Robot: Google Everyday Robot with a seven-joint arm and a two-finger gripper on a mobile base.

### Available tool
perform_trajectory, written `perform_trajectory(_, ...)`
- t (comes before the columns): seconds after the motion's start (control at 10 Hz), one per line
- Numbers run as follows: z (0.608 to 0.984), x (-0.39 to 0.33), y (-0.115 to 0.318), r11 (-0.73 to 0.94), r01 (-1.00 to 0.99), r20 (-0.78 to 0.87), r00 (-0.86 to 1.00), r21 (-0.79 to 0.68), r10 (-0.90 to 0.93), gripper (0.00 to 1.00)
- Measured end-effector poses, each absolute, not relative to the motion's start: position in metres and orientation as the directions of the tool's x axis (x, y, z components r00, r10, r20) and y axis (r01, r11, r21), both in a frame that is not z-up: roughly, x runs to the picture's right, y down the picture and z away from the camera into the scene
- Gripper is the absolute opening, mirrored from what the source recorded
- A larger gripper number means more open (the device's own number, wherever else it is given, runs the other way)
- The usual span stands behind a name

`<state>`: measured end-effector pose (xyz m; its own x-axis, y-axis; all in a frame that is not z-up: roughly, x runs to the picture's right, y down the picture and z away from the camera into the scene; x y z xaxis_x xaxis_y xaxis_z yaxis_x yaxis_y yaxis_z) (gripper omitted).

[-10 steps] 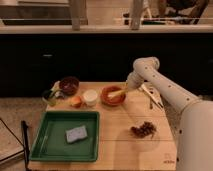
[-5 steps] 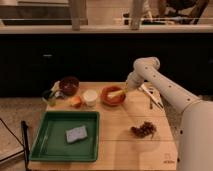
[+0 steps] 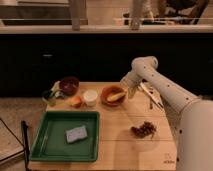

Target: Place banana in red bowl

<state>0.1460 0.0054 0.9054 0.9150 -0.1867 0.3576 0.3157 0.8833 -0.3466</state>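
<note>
The tool (image 3: pixel 129 90) hangs at the red bowl's (image 3: pixel 104 95) three o'clock rim; it is open. The curved yellow banana (image 3: pixel 116 96) lies inside the round bowl on the wooden surface (image 3: pixel 120 145).

green tray (image 3: pixel 47 145) holds blue sponge (image 3: pixel 76 134); grapes (image 3: pixel 143 129) right; white cup (image 3: pixel 90 97).

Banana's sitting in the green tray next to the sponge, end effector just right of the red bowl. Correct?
Not quite. The camera view shows the banana lying in the red bowl, not in the green tray; the tray holds only the sponge. The rest holds: the end effector is just right of the red bowl.
</note>
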Motion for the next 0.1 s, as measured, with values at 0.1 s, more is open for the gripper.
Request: perform_trajectory(0.1,0.9040,0.1455,0.0048,0.887,0.321,0.368,0.910,-0.333,-0.191,0.80)
